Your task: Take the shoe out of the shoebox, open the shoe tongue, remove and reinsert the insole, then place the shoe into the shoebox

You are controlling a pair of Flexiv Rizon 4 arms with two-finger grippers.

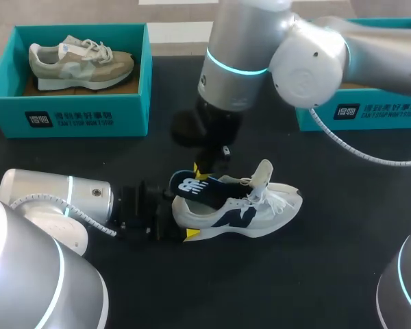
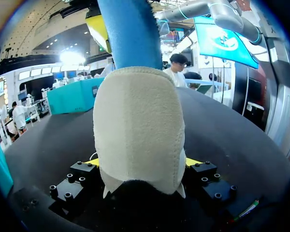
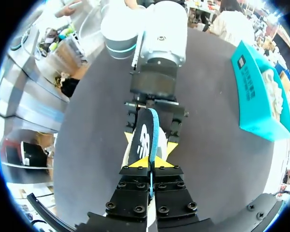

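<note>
Head view: shoe (image 1: 250,214) lies out on the counter (image 1: 329,274), left end effector (image 1: 182,218) clamped on its heel, right end effector (image 1: 205,168) above it pinching the half-raised insole (image 1: 202,189); reseating and boxing likely remain.

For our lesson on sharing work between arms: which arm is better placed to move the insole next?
Right. The right gripper is shut on the blue insole, which stands partly out of the white shoe. The left gripper is shut on the shoe's heel, steadying it.
</note>
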